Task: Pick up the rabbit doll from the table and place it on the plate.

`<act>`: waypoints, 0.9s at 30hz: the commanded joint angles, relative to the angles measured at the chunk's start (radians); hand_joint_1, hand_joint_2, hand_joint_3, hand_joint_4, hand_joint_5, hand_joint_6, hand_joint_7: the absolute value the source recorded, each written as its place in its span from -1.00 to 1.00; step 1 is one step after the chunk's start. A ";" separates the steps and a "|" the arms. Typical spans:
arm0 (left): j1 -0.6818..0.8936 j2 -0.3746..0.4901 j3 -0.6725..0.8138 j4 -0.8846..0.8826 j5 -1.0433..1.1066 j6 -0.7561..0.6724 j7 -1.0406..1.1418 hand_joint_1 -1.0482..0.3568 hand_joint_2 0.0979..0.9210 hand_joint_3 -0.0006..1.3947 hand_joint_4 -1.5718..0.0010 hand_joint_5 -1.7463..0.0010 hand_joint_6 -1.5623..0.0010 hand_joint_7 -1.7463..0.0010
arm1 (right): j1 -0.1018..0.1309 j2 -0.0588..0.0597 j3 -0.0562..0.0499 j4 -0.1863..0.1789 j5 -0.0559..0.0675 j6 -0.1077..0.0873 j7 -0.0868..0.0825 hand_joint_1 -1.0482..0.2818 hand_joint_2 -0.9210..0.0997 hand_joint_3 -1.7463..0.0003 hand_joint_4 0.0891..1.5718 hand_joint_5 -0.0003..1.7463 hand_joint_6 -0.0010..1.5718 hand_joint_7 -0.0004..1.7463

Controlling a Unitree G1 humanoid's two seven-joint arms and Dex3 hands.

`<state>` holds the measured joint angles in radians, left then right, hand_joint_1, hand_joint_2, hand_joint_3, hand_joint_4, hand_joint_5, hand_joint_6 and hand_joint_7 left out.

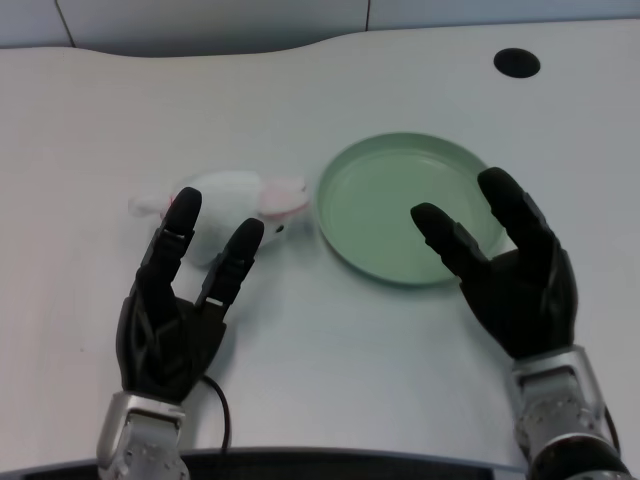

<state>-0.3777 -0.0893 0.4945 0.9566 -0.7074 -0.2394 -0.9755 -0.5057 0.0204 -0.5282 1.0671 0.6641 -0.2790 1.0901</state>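
Lying beside plate (pixel 352 160): rabbit doll (pixel 232 198), partly hidden by my left fingers.

The white bench (pixel 330 340) lies under and beyond the fingers, its surface plain and lightly scuffed. A round black hole (pixel 516 62) is set in the bench well beyond the fingers, toward the far right corner. A black cable (pixel 221 410) lies on the bench behind the fingers, near the lower left edge. Past the bench's curved far edge, a grey floor (pixel 200 20) shows seam lines.

1 head camera looks steeply down, close over the white table (pixel 330 350).
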 commanded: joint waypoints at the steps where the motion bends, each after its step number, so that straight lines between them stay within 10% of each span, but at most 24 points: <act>1: 0.003 -0.005 0.004 0.008 0.007 -0.010 -0.009 -0.49 1.00 -0.58 0.31 0.98 0.47 0.99 | 0.015 0.000 -0.005 -0.015 0.003 0.007 0.005 -0.69 -1.00 0.84 0.17 -0.99 0.18 -1.00; 5: 0.003 -0.005 0.006 0.008 0.009 -0.010 -0.009 -0.50 1.00 -0.58 0.31 0.98 0.47 0.99 | 0.017 0.001 -0.005 -0.018 0.003 0.009 0.004 -0.69 -1.00 0.85 0.18 -0.99 0.18 -1.00; 9: 0.032 -0.018 0.006 -0.015 0.001 0.006 -0.021 -0.51 1.00 -0.58 0.31 0.99 0.46 0.99 | 0.080 0.023 -0.006 -0.061 0.005 -0.021 0.006 -0.70 -1.00 0.81 0.19 -0.99 0.19 -0.99; 23: 0.033 -0.039 0.019 0.017 0.000 -0.023 -0.036 -0.51 1.00 -0.58 0.31 0.98 0.45 0.99 | 0.091 0.011 0.000 -0.077 0.011 0.019 0.010 -0.71 -1.00 0.85 0.18 -0.99 0.20 -1.00; 27: 0.064 -0.020 0.033 -0.005 -0.013 -0.007 -0.050 -0.51 1.00 -0.58 0.31 0.99 0.45 0.99 | 0.113 0.053 0.009 -0.092 0.003 -0.032 0.011 -0.71 -1.00 0.79 0.18 -0.99 0.18 -0.99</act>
<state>-0.3450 -0.1002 0.5200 0.9638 -0.7150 -0.2510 -1.0144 -0.4083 0.0571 -0.5232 0.9843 0.6701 -0.2973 1.0974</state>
